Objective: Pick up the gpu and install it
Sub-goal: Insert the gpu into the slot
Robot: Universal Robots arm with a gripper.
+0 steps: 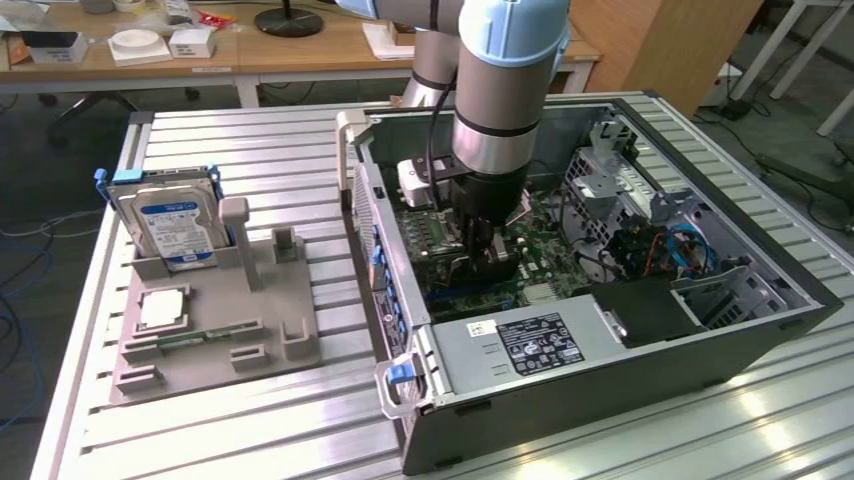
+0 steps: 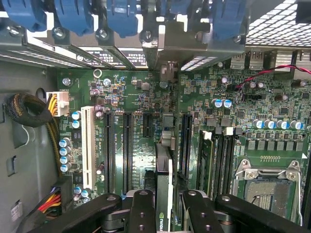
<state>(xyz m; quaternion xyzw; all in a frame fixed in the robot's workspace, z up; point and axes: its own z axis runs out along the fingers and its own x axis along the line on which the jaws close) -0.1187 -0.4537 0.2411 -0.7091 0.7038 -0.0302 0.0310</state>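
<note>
Pinching the gpu (image 2: 164,194) edge-on between its fingers (image 2: 142,213), the gripper (image 1: 489,262) holds the thin card upright directly beneath itself, low inside the open computer case (image 1: 747,330) and just over the motherboard (image 2: 146,102) slots. The card looks light and stiff but fragile, best held by its bare edges as here. Well off to the gripper's side, the grey parts tray (image 1: 200,370) holds a hard drive (image 1: 171,222) and a memory stick (image 1: 207,335).
</note>
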